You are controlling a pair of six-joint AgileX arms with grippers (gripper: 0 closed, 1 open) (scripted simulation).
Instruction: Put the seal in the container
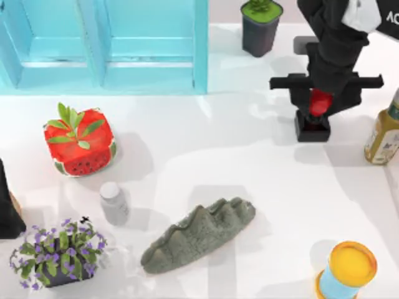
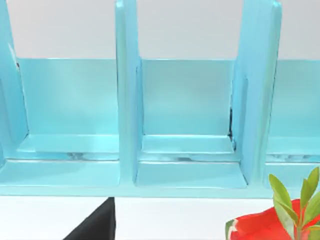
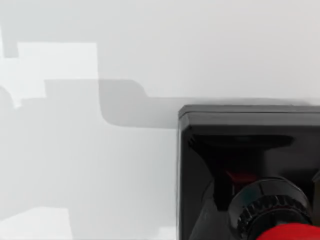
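Observation:
The seal stands upright on the white table at the right, its black square base [image 1: 312,128] under the red knob [image 1: 320,101]. My right gripper [image 1: 321,98] hangs straight over it, down around the knob. In the right wrist view the seal's black base [image 3: 240,145] is very close, with the red knob [image 3: 287,234] at the picture's edge. The container is a light blue rack with several open compartments [image 1: 149,59] at the back left. It also spans the left wrist view [image 2: 187,100]. My left arm [image 1: 7,208] is parked at the table's left edge.
A dark pot with a green plant [image 1: 260,25] stands behind the seal, a labelled bottle [image 1: 383,134] to its right. A blue can with a yellow lid [image 1: 348,268] sits front right. A grey-green rock [image 1: 199,233], white bottle [image 1: 114,202], watermelon planter [image 1: 80,142] and purple flowers [image 1: 57,252] lie centre-left.

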